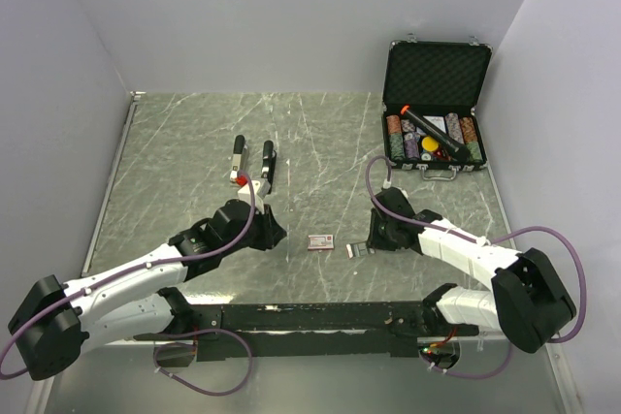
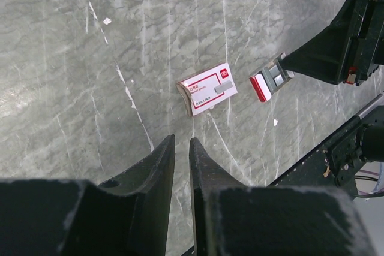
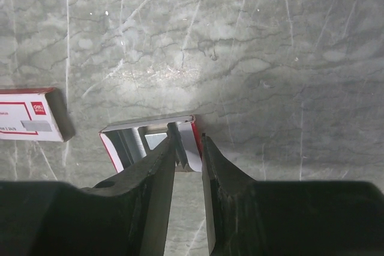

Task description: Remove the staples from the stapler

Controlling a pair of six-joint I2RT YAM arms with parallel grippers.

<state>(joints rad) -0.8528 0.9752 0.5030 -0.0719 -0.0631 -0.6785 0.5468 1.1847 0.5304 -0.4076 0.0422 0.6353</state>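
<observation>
So the right gripper [image 3: 189,139] had its part-open fingers at the end of a small red-and-white open-sided piece with grey metal inside [image 3: 147,142], down at the grey-green marbled tabletop [image 1: 175,143]. I honestly couldn't tell whether that grey bit was a strip of staples or just part of the piece. Just beside it, not touching, lay a small flat red-and-white cardboard box [image 2: 207,88]. The left gripper [image 2: 181,141] hung over the table near that box, fingers all but closed with nothing between them. The actual target, the slim black desk stapler [image 1: 239,154], lay side by side with a second slim stapler farther back, just past the left arm's wrist and well apart from both sets of fingers — nobody touching it. From up top I couldn't see into its rail, so no idea if it was loaded, and I couldn't pick out any loose staples on the table. My read: the pulling-out part was either under way or left to do. The open black case of poker chips [image 1: 437,75] sat off in the far right corner — not involved.
</observation>
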